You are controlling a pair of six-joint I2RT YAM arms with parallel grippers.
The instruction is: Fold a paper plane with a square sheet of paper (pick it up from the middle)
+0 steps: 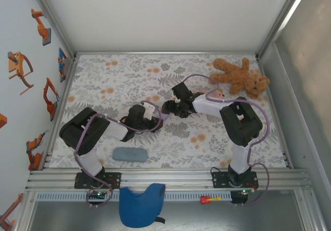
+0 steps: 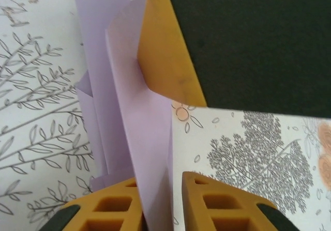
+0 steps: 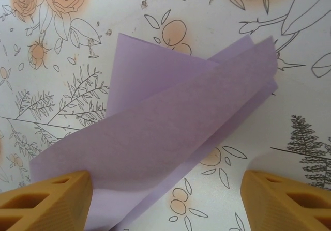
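Lavender paper (image 3: 170, 133), floral tablecloth (image 1: 155, 71), white-walled enclosure (image 1: 170, 14), teddy bear (image 1: 240, 76)

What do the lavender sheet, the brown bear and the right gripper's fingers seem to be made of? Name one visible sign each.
The lavender sheet looks like thin matte paper: it holds sharp folds. The brown bear seems to be plush fabric, given its fuzzy outline. The right gripper's fingers are probably matte orange plastic, with moulded hollow cells.
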